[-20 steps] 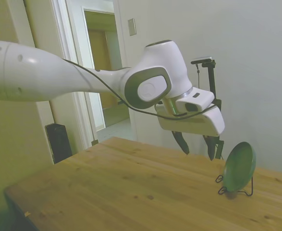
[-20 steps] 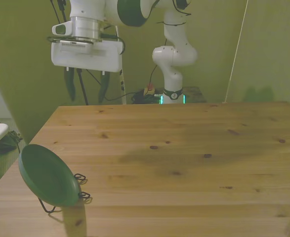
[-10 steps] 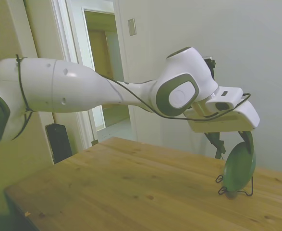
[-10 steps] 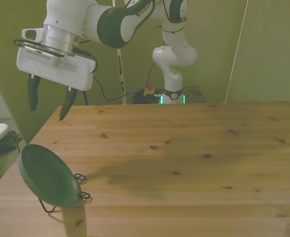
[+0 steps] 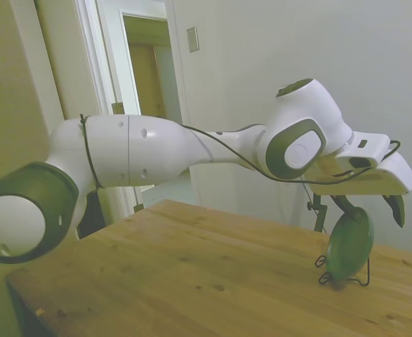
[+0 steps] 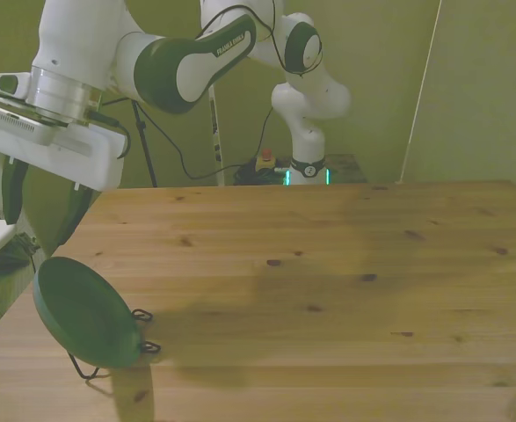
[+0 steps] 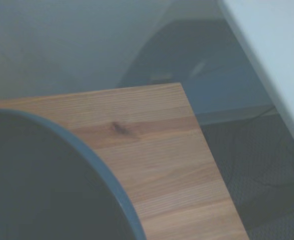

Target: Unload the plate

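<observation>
The wooden desk (image 6: 328, 264) is bare except at one corner, on the front view's left near the camera. There the plate (image 6: 86, 309) stands nearly on edge, leaning back in a thin black wire stand (image 6: 143, 332). The white arm (image 5: 156, 147) stretches across to that corner. Its hand (image 6: 39, 211) hangs just above the plate's upper rim, with its two dark fingers spread apart and holding nothing. The coming move likely turns on one relation: the plate lies directly below the hand, tilted rather than flat, so its rim is the part offered upward. In the side view one finger (image 5: 396, 208) shows beyond the plate and the other is closer to it, suggesting the fingers straddle the rim's line. The wrist view shows the plate's curved edge (image 7: 86, 160) close against the desk corner.
</observation>
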Controlling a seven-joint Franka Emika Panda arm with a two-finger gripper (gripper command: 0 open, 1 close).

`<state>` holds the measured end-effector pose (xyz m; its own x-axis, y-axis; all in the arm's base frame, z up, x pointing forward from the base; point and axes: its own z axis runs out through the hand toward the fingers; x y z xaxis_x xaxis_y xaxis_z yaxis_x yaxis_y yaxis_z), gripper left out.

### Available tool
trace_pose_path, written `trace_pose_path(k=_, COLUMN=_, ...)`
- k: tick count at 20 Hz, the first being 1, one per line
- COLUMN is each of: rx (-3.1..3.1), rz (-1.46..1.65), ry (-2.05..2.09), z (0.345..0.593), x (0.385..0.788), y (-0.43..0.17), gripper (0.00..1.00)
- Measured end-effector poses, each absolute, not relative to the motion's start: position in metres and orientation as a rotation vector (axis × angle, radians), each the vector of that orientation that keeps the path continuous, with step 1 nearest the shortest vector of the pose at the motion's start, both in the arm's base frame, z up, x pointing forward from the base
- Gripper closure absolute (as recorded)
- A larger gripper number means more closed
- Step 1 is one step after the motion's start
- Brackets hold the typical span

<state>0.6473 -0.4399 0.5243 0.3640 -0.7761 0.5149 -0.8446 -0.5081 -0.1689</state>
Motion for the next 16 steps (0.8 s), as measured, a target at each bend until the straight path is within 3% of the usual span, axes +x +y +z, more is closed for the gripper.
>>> trace_pose_path(k=10, rx=2.605, rz=0.796, ry=-1.509, z=0.498, x=0.679, y=-0.442, gripper=0.0)
trace_pose_path(k=11, rx=2.614, rz=0.792, ry=-1.509, z=0.497, x=0.681, y=-0.441, gripper=1.0)
trace_pose_path(k=16, rx=2.653, rz=0.776, ry=-1.507, z=0.499, x=0.684, y=-0.437, gripper=1.0)
